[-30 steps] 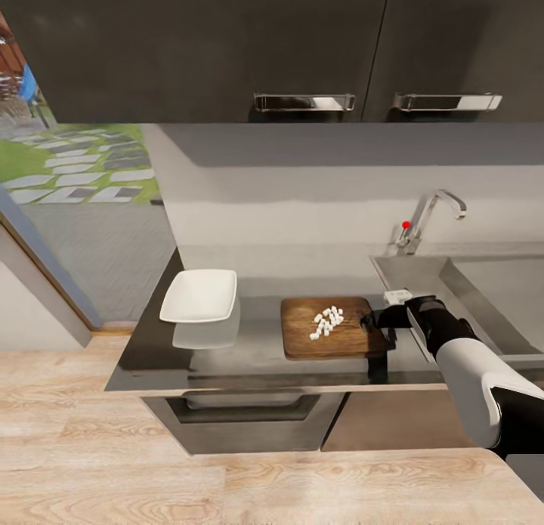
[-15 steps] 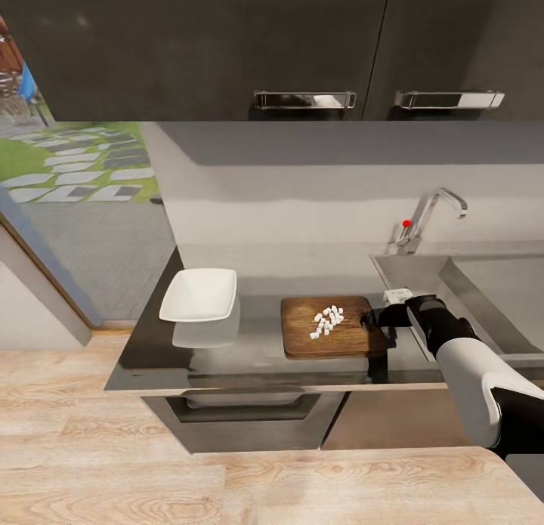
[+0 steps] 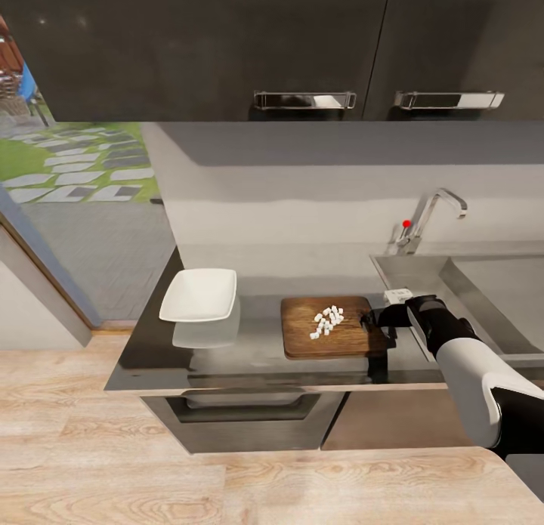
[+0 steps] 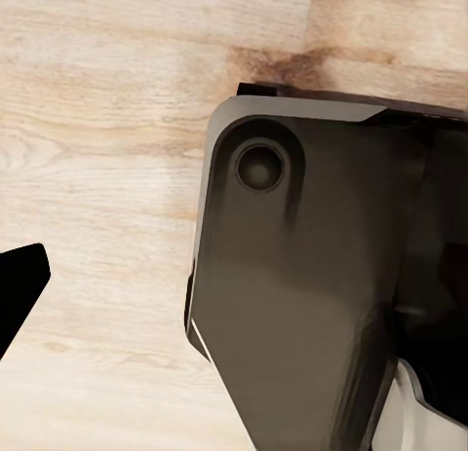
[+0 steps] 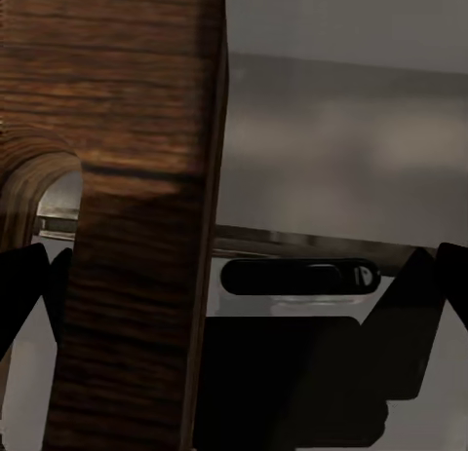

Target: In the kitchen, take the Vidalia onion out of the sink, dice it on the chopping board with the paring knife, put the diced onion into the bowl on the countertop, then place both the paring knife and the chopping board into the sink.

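1. The countertop (image 3: 261,344) is bare between the bowl (image 3: 199,295) and the chopping board (image 3: 329,327).
2. The right gripper (image 3: 372,321) blocks the board's sink (image 3: 483,298) side.
3. Wall cabinets (image 3: 227,49) hang high above.

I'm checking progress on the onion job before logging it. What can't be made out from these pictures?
- Right gripper, head view: dark against the board edge; whether it is clamped is unclear. The right wrist view is too close to settle it.
- Sink, head view: its basin is cut off by the right edge and crossed by the arm, so its contents are hidden.
- Onion pieces: too small to count.
- Bowl: looks empty, but its glossy inside is hard to judge.
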